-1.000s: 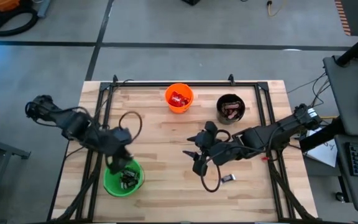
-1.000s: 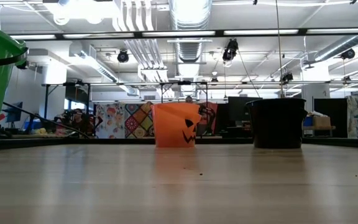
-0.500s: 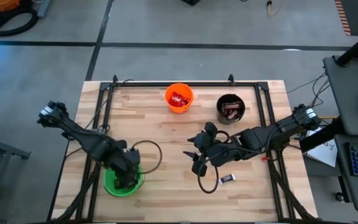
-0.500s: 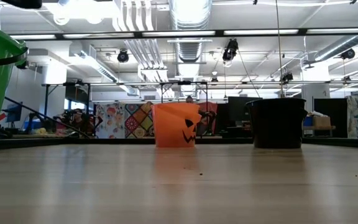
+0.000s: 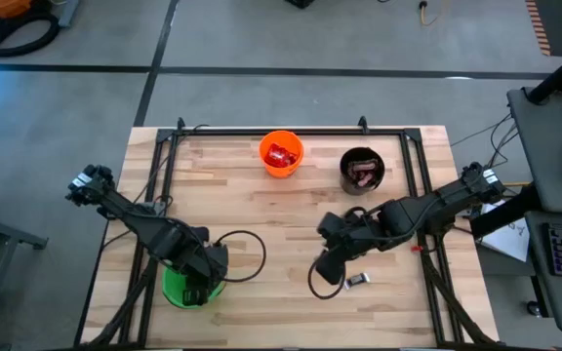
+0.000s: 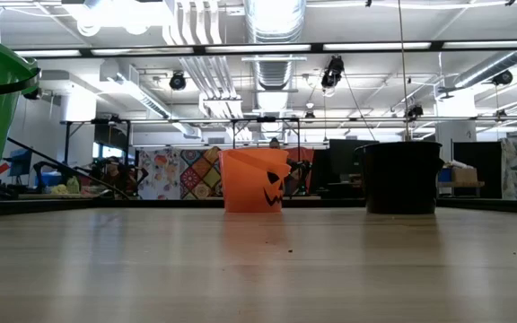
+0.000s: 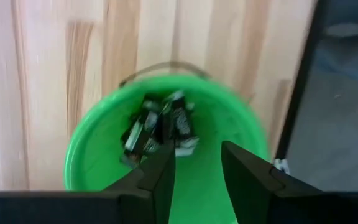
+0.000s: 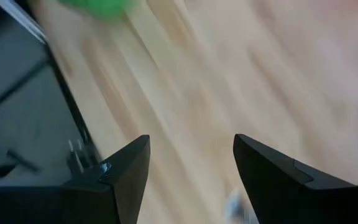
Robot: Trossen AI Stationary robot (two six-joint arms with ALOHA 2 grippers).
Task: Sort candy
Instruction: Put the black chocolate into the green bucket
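Below left tool [image 7: 196, 168], candy [image 7: 159, 124] inside green cup [image 7: 92, 137]

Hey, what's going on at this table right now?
Two robot arms are sorting candy into cups. The left gripper hangs open over the green cup, which holds dark mini bars. The right gripper, open and empty, is near one wrapped candy on the table.

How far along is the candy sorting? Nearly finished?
Nearly. The orange cup, black cup and green cup all hold candy. The left gripper hangs open and empty over the green cup. One wrapped piece lies on the table, beside the open right gripper.
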